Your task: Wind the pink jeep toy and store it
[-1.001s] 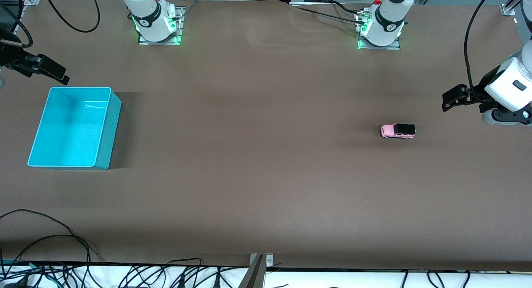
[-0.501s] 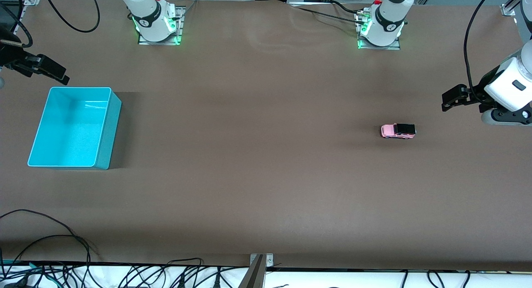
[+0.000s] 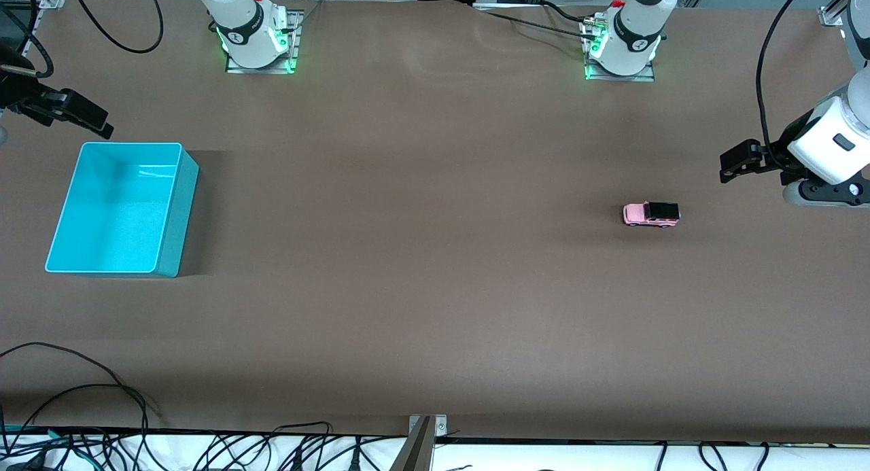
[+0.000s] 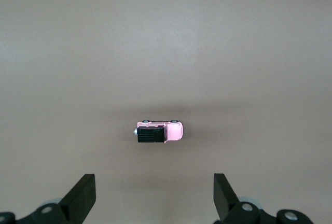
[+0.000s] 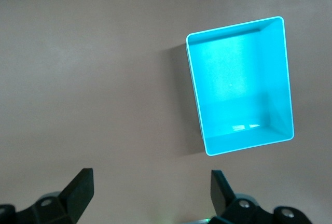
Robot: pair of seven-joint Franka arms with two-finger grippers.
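Pink jeep toy (image 3: 651, 214) (image 4: 160, 132) upright on its wheels on the brown tabletop (image 3: 421, 253), toward the left arm's end, untouched. Left gripper (image 3: 737, 164) (image 4: 154, 198) up in the air near the jeep, fingers spread wide, nothing between them. Right gripper (image 3: 75, 114) (image 5: 152, 195) waiting near the turquoise bin (image 3: 119, 208) (image 5: 239, 85), fingers likewise wide apart. Bin sitting well apart from the jeep, toward the right arm's end.

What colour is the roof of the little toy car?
Black, on the pink jeep toy with its pale pink body. It shows best in the left wrist view.
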